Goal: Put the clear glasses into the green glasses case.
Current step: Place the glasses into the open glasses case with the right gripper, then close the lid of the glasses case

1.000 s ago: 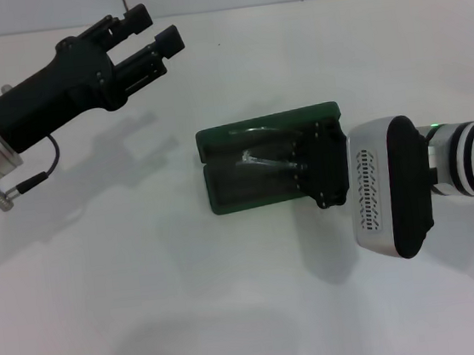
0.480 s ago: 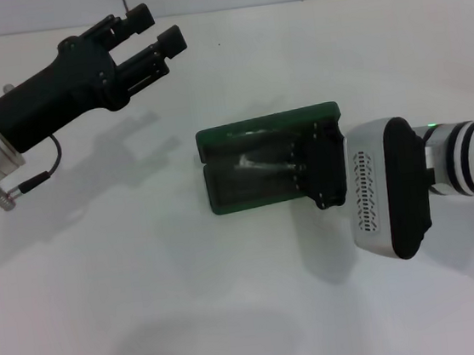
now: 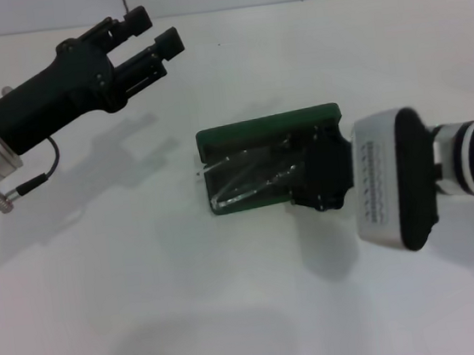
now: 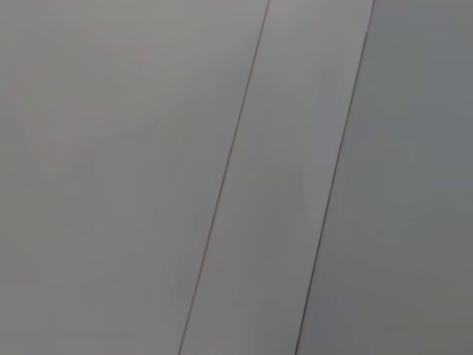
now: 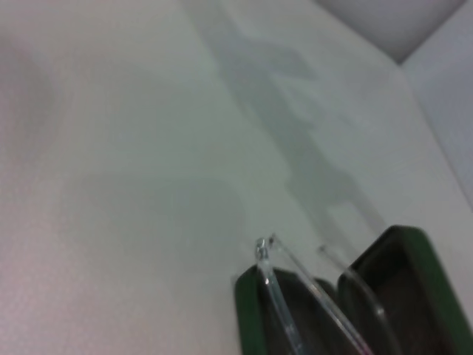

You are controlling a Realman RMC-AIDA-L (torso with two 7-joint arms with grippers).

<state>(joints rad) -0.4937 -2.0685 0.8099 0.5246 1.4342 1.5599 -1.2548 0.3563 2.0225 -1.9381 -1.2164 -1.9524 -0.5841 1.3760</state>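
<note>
I see the green case (image 3: 241, 134) lying open on the table (image 3: 235, 315), dark inside, right at my right gripper (image 3: 326, 171). The clear glasses (image 3: 250, 180) lie tilted in it, see-through, tips poking past the far rim. Can't tell the right grip. Left gripper (image 3: 152, 33) hangs well away, fingers apart, holding nothing.

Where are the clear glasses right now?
In the head view, the clear glasses lie in the open green glasses case near the table's middle, one end poking past its left rim, with the right pincer over the case's right end.
</note>
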